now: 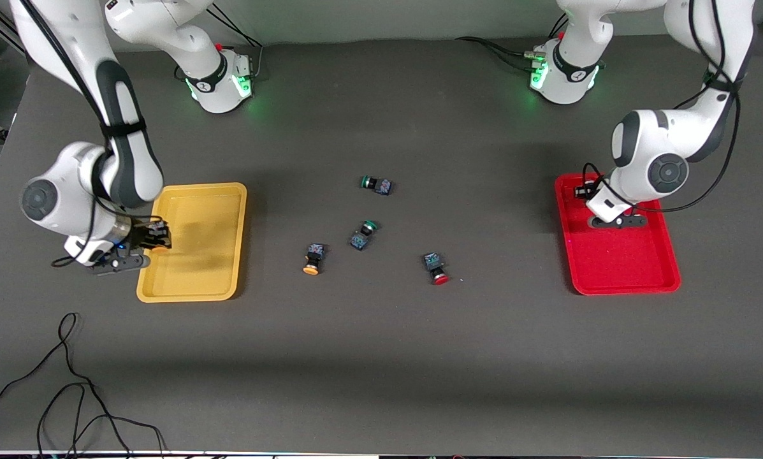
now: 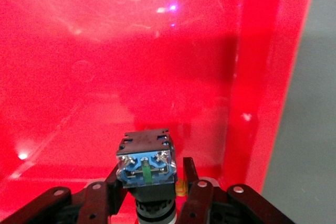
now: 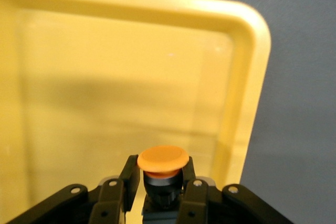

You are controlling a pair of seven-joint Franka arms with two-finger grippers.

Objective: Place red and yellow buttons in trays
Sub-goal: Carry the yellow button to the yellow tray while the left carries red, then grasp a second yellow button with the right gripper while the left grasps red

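Nearest the front camera on the dark table [image 1: 381, 357], loose black cables [image 1: 69, 395] run off the edge, their ends cut off. Farther up lie a yellow-capped button [image 1: 312, 259] and a red-capped button [image 1: 436, 268], then two green-capped switches [image 1: 363, 234] [image 1: 377, 185]. Over the yellow tray [image 1: 193, 284], at its edge toward the right arm's end, the right gripper [image 3: 160, 179] is clamped on an orange-capped button [image 3: 163, 162]; its body is mostly hidden between the fingers. Over the red tray [image 1: 623, 268], the left gripper [image 2: 152, 182] grasps a button [image 2: 146, 163] by its body, its cap hidden below, so its colour cannot be told.
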